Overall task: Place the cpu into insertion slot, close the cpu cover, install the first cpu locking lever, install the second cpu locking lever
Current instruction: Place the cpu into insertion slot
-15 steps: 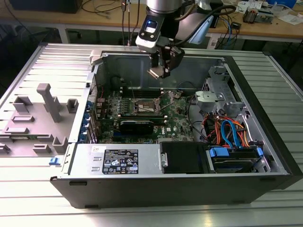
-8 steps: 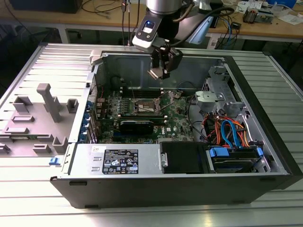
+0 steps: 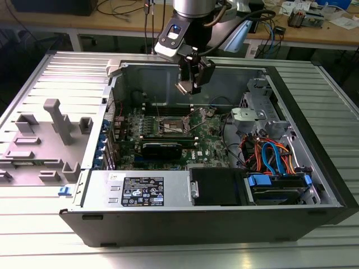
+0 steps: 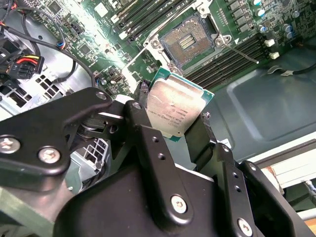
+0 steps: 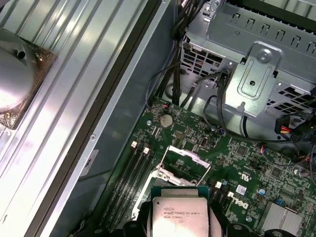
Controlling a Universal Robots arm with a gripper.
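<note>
The pincer [image 4: 174,105] grips the cpu [image 5: 177,217] by two opposite edges. The cpu is a flat square chip with a dull silver-grey top, faint print and a green rim. It hangs above the motherboard [image 3: 216,140], apart from the uncovered insertion slot [image 4: 190,42].

The cpu [image 4: 176,106] in the tool [image 4: 174,105], above and apart from the insertion slot [image 4: 190,42] on the motherboard [image 4: 84,29]

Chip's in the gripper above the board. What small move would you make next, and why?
Probably ease the gripper down toward the insertion slot: it grips the cpu by its edges above the board, and the slot's contacts lie bare.
</note>
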